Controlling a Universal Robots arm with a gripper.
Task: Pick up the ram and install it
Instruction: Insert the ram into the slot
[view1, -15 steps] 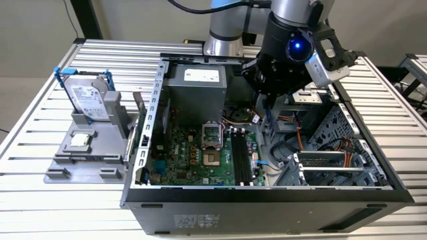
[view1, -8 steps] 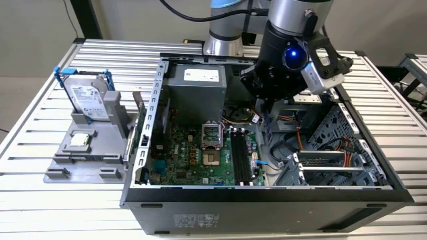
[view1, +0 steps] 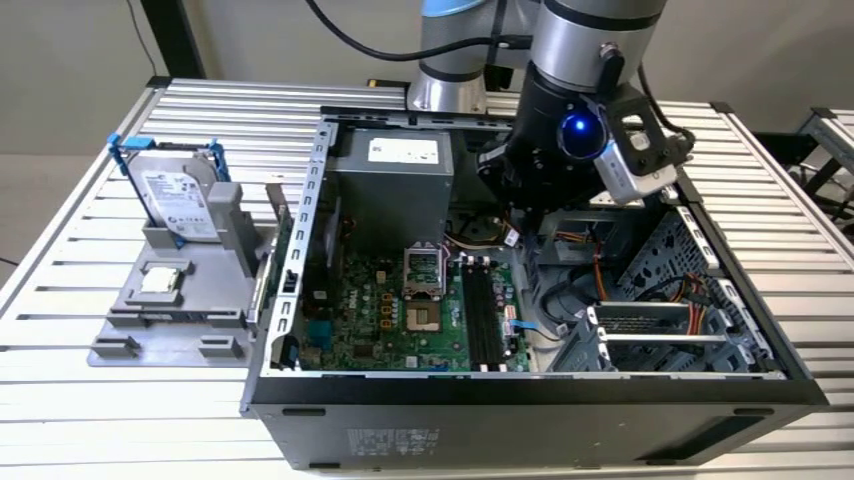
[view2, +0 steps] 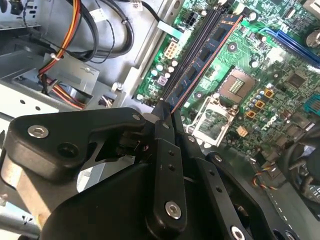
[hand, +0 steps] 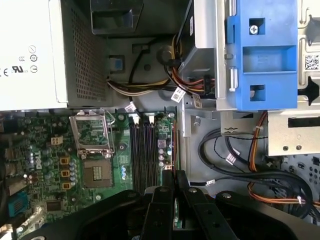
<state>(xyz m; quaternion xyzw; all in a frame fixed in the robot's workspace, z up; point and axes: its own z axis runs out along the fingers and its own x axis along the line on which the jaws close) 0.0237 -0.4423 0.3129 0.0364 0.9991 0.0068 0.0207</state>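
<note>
While the arm hangs inside the open computer case (view1: 534, 400) on the counter (view1: 80, 400), the end effector (view2: 165, 112) is clenched on one end of the ram (view2: 205, 55), gripping the thin stick between both fingers. In both wrist views the ram runs parallel to the black memory slots (hand: 142, 150) of the green motherboard (view1: 387, 310), held above and just beside them and not seated in them.

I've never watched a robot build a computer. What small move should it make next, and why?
Probably a slight, careful lowering while staying lined up: the gripper is shut on the memory stick, which runs along the black slots and does not look seated yet.
</note>
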